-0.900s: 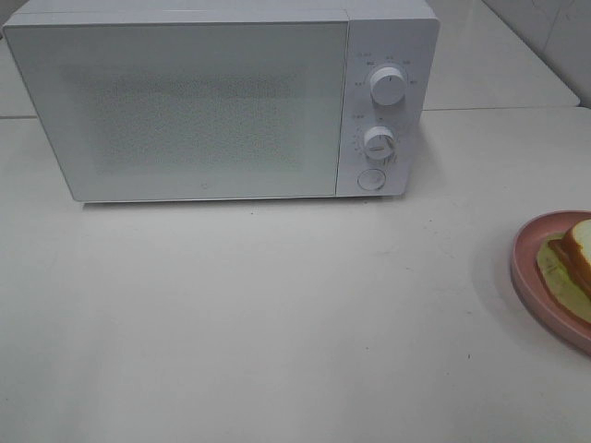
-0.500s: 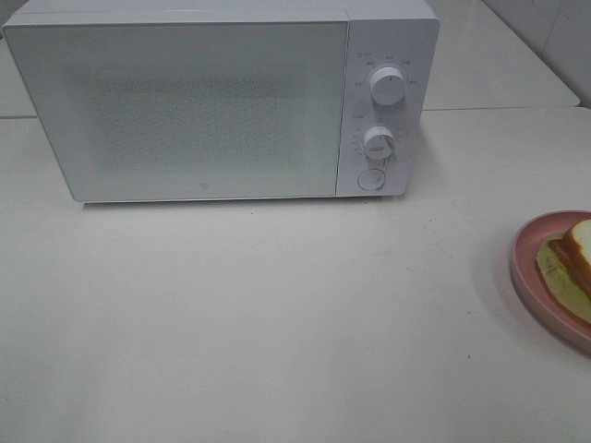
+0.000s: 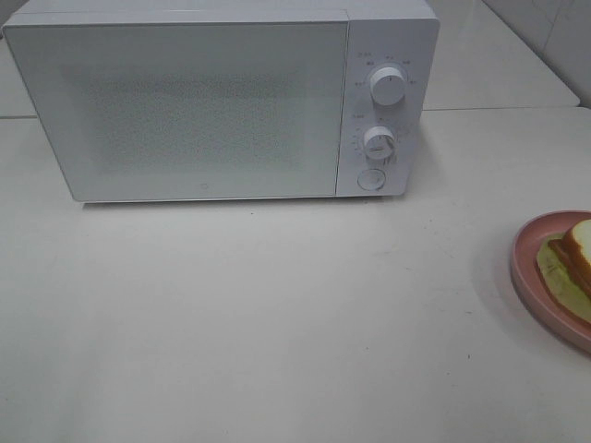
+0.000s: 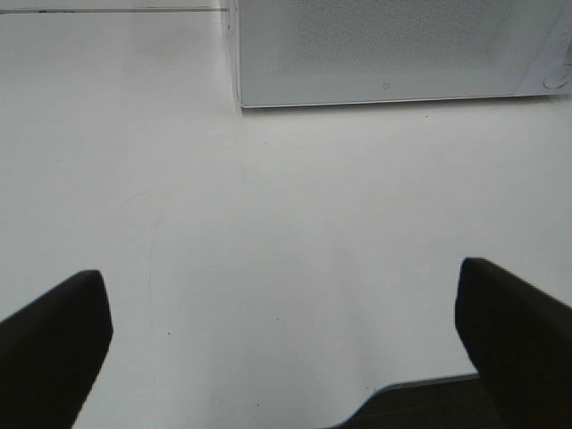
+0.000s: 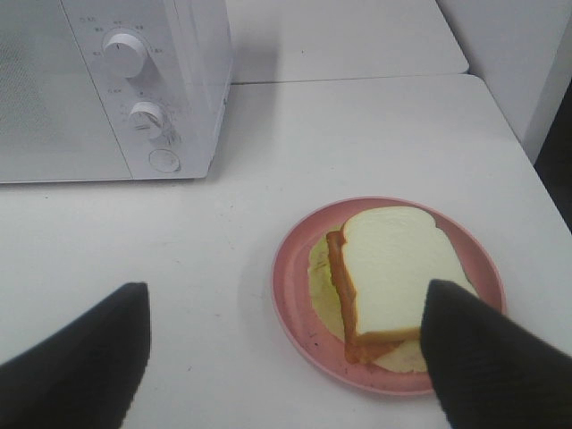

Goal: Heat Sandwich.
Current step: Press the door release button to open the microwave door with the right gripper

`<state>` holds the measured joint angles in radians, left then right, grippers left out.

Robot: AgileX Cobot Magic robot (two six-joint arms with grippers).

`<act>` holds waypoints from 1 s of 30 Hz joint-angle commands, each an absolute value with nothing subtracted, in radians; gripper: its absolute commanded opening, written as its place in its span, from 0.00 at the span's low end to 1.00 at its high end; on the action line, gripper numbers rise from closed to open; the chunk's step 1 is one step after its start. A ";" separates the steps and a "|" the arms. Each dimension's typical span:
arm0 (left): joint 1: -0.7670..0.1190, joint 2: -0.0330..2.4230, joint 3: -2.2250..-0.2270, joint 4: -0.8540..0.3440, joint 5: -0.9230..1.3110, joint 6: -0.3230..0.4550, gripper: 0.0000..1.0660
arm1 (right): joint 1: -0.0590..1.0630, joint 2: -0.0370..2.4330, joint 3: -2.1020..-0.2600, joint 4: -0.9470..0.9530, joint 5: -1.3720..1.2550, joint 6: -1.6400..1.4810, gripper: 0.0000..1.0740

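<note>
Resting on a pink plate (image 5: 313,353), the sandwich (image 5: 393,273) sits toward the right side of the white table (image 3: 277,314), well apart from the microwave (image 3: 203,111). Its top slice of white bread faces up, with a tan crust and a reddish-brown filling showing along one edge, and a pale leaf of lettuce (image 5: 320,284) spreads out from under it onto the plate. In the high view the plate is cut off by the right edge of the picture, so only part of the sandwich shows there. The microwave stands at the back of the table with its door (image 3: 185,106) shut; on the panel right of the door are two white knobs (image 3: 389,85), one above the other, and a round button (image 3: 370,179) below them. The right gripper (image 5: 286,299) hovers above the table on the near side of the plate, its two dark fingers (image 5: 80,366) spread wide with nothing between them; one fingertip overlaps the near edge of the plate in the wrist view, though I cannot tell whether it touches. The left gripper (image 4: 281,281) hangs over bare table in front of the microwave's left corner, its jaws also wide apart and empty.
</note>
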<state>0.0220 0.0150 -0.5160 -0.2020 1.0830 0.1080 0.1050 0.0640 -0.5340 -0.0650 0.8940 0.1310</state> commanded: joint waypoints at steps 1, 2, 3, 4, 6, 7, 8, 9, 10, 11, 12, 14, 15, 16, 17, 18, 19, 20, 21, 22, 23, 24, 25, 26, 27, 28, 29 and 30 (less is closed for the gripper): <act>0.018 0.013 -0.515 -0.209 1.075 0.106 0.91 | 0.097 0.114 -0.542 -0.068 0.832 0.128 0.70; 0.018 0.013 -0.515 -0.209 1.075 0.106 0.91 | 0.097 0.131 -0.542 -0.068 0.818 0.128 0.70; 0.018 0.013 -0.515 -0.209 1.075 0.106 0.91 | 0.097 0.131 -0.542 -0.068 0.818 0.128 0.70; 0.018 0.013 -0.515 -0.209 1.075 0.106 0.91 | 0.097 0.161 -0.541 -0.068 0.789 0.128 0.70; 0.018 0.013 -0.515 -0.209 1.075 0.106 0.91 | 0.097 0.193 -0.541 -0.068 0.763 0.128 0.70; 0.018 0.013 -0.515 -0.209 1.075 0.106 0.91 | 0.097 0.193 -0.541 -0.068 0.763 0.128 0.70; 0.018 0.013 -0.515 -0.209 1.075 0.106 0.91 | 0.097 0.229 -0.541 -0.068 0.733 0.128 0.70; 0.018 0.013 -0.515 -0.209 1.075 0.106 0.91 | 0.097 0.243 -0.541 -0.068 0.721 0.128 0.70; 0.018 0.013 -0.515 -0.209 1.075 0.106 0.91 | 0.097 0.260 -0.541 -0.068 0.706 0.128 0.70; 0.018 0.013 -0.515 -0.209 1.075 0.106 0.91 | 0.097 0.277 -0.541 -0.068 0.690 0.128 0.70; 0.018 0.013 -0.515 -0.209 1.075 0.106 0.91 | 0.097 0.277 -0.541 -0.068 0.690 0.128 0.70; 0.018 0.013 -0.515 -0.209 1.075 0.106 0.91 | 0.097 0.322 -0.541 -0.068 0.644 0.128 0.70; 0.018 0.013 -0.515 -0.209 1.075 0.106 0.91 | 0.097 0.339 -0.541 -0.068 0.627 0.128 0.70; 0.018 0.013 -0.515 -0.209 1.075 0.106 0.91 | 0.097 0.352 -0.541 -0.068 0.614 0.128 0.70; 0.018 0.013 -0.515 -0.209 1.075 0.106 0.91 | 0.097 0.352 -0.541 -0.068 0.614 0.128 0.70; 0.018 0.013 -0.515 -0.209 1.075 0.106 0.91 | 0.097 0.383 -0.541 -0.068 0.580 0.128 0.70; 0.018 0.013 -0.515 -0.209 1.075 0.106 0.91 | 0.097 0.400 -0.541 -0.068 0.564 0.128 0.70; 0.018 0.013 -0.515 -0.209 1.075 0.106 0.91 | 0.097 0.416 -0.541 -0.068 0.548 0.128 0.70; 0.018 0.013 -0.515 -0.209 1.075 0.106 0.91 | 0.097 0.429 -0.541 -0.068 0.536 0.128 0.70; 0.018 0.013 -0.515 -0.209 1.075 0.106 0.91 | 0.097 0.429 -0.541 -0.068 0.536 0.128 0.70; 0.018 0.013 -0.515 -0.209 1.075 0.106 0.91 | 0.097 0.462 -0.541 -0.068 0.505 0.128 0.70; 0.018 0.013 -0.515 -0.209 1.075 0.106 0.91 | 0.097 0.476 -0.541 -0.068 0.491 0.128 0.70; 0.018 0.013 -0.515 -0.209 1.075 0.106 0.91 | 0.097 0.494 -0.541 -0.068 0.473 0.128 0.70; 0.018 0.013 -0.515 -0.209 1.075 0.106 0.91 | 0.097 0.528 -0.541 -0.068 0.441 0.128 0.70; 0.018 0.013 -0.515 -0.209 1.075 0.106 0.91 | 0.097 0.528 -0.541 -0.068 0.441 0.128 0.70; 0.018 0.013 -0.515 -0.209 1.075 0.106 0.91 | 0.097 0.545 -0.541 -0.068 0.426 0.128 0.70; 0.018 0.013 -0.515 -0.209 1.075 0.106 0.91 | 0.097 0.559 -0.541 -0.068 0.411 0.128 0.70; 0.018 0.013 -0.515 -0.209 1.075 0.106 0.91 | 0.097 0.576 -0.541 -0.068 0.396 0.128 0.70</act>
